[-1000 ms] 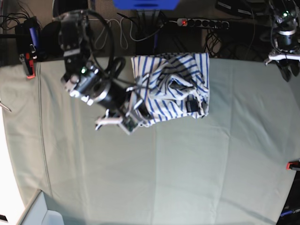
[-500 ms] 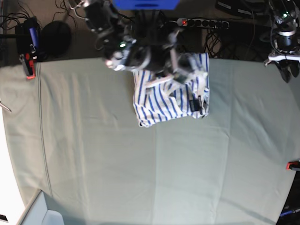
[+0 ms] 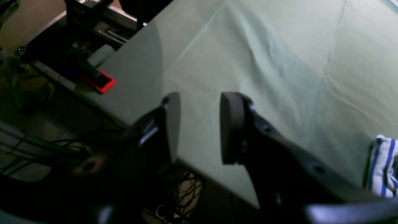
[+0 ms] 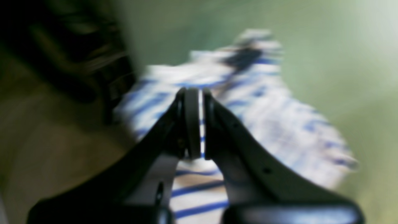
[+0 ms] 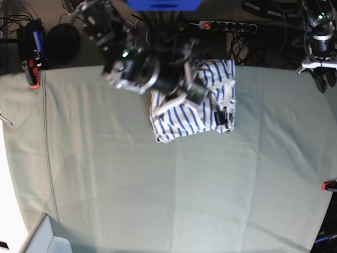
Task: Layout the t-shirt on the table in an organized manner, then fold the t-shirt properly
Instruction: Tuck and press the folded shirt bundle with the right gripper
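Striped white cotton t-shirt with thin blue lines (image 5: pixel 195 108) is lying bunched in a rough rectangle at about twelve o'clock on the big pale grey-green cloth-covered table (image 5: pixel 174 190), close to the far edge, its small dark tag (image 5: pixel 223 117) showing near its four o'clock corner. And the right gripper (image 5: pixel 194 96) is now sitting over the upper middle of that heap, jaws pressed together with only a sliver of light between the pads in the right wrist view (image 4: pixel 197 124); striped cloth is blurring past right behind them, but whether any fold is actually pinched in there I cannot tell. Compared with a second ago, that arm is swinging in from the shirt's seven o'clock corner up to its top edge, and the jaws are closing as it goes. The shirt is looking more compact too: the loose upper folds are tucking down, while the lower hem corner is staying put. That reads to me as the layout stage only just beginning, with a grab for a corner or shoulder to spread the bundle out. Meanwhile the left gripper (image 3: pixel 199 124) is hanging parked off the table's edge at about two o'clock, pads apart and empty, a red clamp (image 3: pixel 101 82) nearby, not moving across these frames
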{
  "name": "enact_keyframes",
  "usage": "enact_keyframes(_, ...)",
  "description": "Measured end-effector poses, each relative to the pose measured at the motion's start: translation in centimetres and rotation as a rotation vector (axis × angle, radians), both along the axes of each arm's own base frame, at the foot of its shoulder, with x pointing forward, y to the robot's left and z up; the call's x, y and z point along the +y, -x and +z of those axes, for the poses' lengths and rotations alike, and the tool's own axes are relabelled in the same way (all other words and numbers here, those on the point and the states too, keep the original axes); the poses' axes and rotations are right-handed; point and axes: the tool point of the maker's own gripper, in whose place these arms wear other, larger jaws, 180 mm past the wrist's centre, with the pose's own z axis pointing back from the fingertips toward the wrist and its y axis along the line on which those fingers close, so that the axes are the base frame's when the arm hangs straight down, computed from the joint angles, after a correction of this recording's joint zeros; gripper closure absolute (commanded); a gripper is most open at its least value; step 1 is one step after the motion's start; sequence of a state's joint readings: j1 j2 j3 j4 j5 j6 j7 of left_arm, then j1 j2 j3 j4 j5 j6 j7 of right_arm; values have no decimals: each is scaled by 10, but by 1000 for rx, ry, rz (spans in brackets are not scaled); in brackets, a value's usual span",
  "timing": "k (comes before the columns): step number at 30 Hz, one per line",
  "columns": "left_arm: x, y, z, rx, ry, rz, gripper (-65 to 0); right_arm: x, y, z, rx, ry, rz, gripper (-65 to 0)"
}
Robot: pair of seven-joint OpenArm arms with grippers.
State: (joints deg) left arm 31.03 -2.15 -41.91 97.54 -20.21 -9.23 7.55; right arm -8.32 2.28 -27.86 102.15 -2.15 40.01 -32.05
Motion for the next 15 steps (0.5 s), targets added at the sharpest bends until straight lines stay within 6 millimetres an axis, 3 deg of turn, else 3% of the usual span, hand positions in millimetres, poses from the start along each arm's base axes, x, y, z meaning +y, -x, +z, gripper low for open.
enact_keyframes(3, 0, -2, 1, -6, 2, 0, -208, -3, -9, -7, 20, 0, -34, 0)
enact_keyframes(10, -1, -2, 1, -6, 3, -2, -208, 32, 32, -56, 178, 36, 87, 0)
enact_keyframes(15, -1, -2, 1, -6, 3, -1, -208, 52, 45, -78, 232, 17, 151, 0)
